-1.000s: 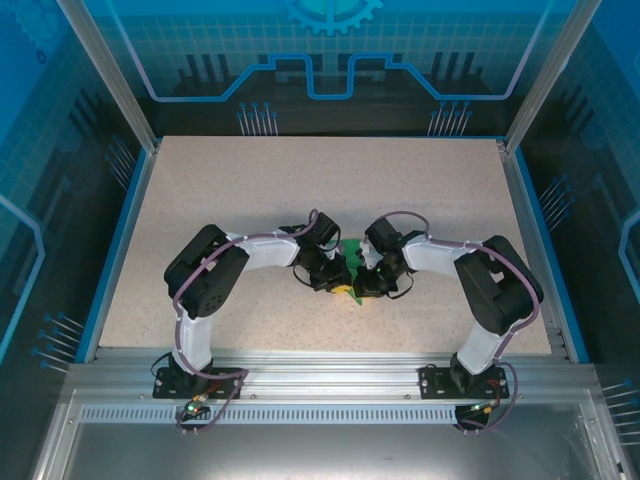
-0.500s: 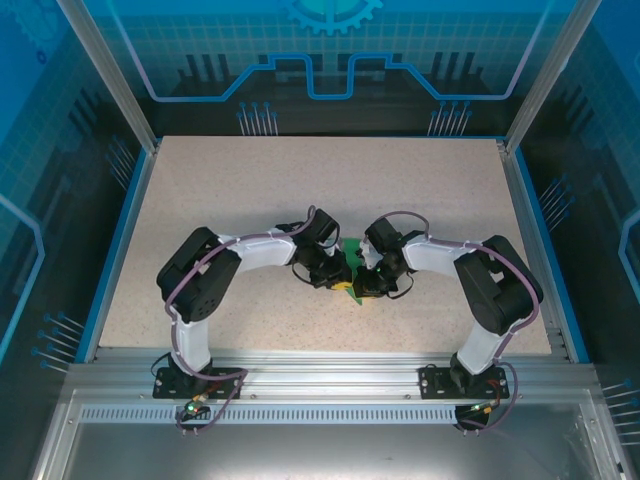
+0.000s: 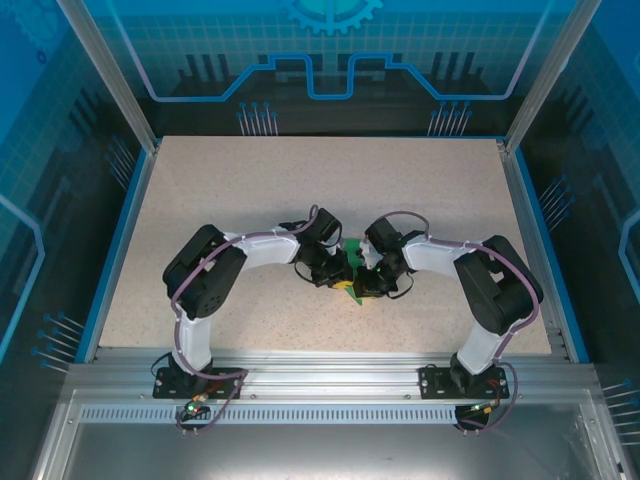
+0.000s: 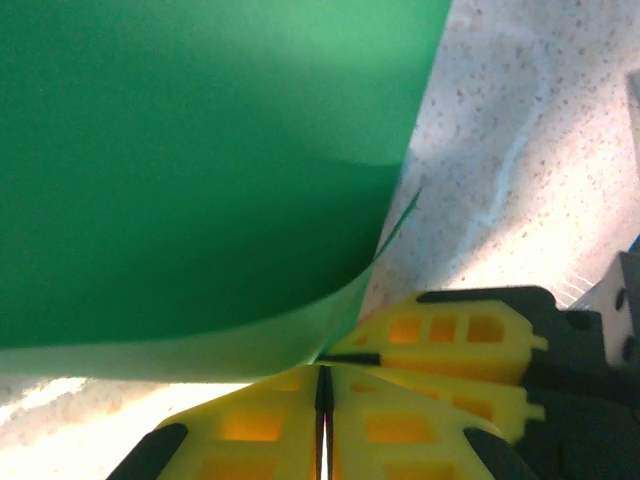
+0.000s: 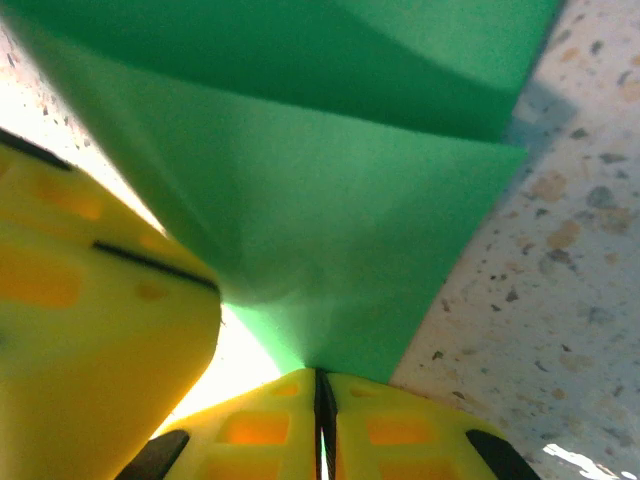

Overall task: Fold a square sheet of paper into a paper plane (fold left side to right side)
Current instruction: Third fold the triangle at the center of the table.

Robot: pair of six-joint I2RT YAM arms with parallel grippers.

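The square sheet of paper (image 3: 352, 248) is bright green and lifted off the table between the two wrists, mostly hidden by them from above. In the left wrist view the sheet (image 4: 200, 150) curves overhead, and its lower corner runs into my left gripper (image 4: 322, 372), whose yellow fingers are shut on it. In the right wrist view the paper (image 5: 330, 200) shows a crease and tapers into my right gripper (image 5: 320, 375), also shut on it. From above, the left gripper (image 3: 340, 280) and right gripper (image 3: 357, 285) almost touch tip to tip. No paper plane shape is formed.
The speckled beige table (image 3: 250, 190) has a blue rim and aluminium posts at its corners. The right gripper's yellow fingers (image 4: 450, 340) sit close on the right in the left wrist view. Both arms bend inward near the table's front middle.
The left arm's elbow swayed slightly left and came back. Both grippers and the green paper stay in the same place, still pinched.
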